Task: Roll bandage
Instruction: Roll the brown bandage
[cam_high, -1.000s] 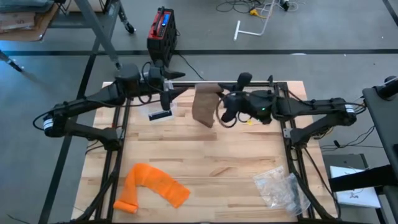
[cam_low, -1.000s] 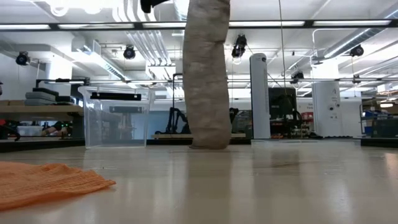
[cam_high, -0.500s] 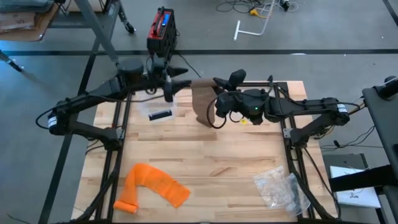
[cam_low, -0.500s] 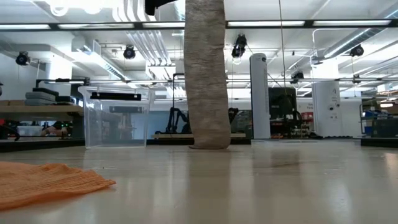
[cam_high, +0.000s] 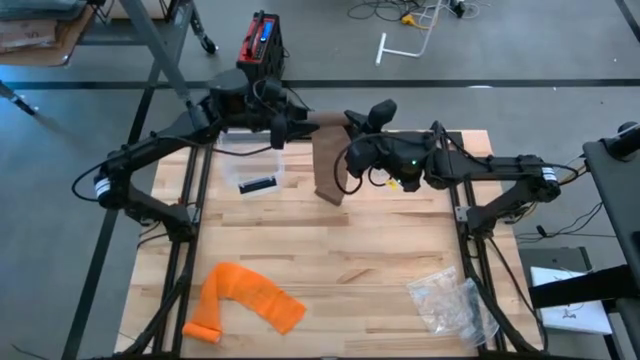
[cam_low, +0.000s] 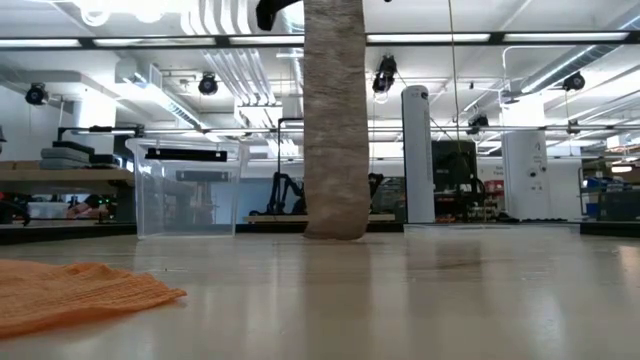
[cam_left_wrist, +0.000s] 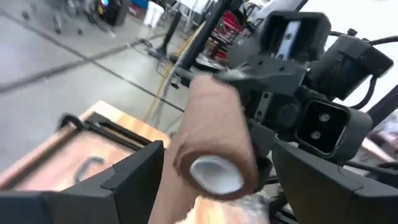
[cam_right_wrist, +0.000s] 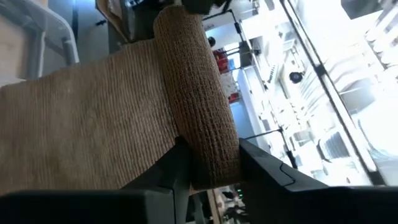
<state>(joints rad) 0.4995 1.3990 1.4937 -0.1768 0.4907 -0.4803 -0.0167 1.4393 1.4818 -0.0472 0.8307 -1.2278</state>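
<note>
Between the right claw's (cam_right_wrist: 208, 165) fingers, pinched: the tan bandage roll (cam_right_wrist: 196, 93), its loose strip (cam_high: 328, 170) hanging to the tabletop (cam_high: 380, 250); just beside the roll's white-cored end (cam_left_wrist: 214, 174), the left claw (cam_left_wrist: 217, 186), spread wide, not gripping; seen from table height, the strip's tail (cam_low: 335, 215) touching the wood, an orange cloth (cam_low: 75, 290) well apart.

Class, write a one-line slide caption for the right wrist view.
Right hand grips a partly rolled brown bandage, its loose ribbed tail spreading away.
</note>
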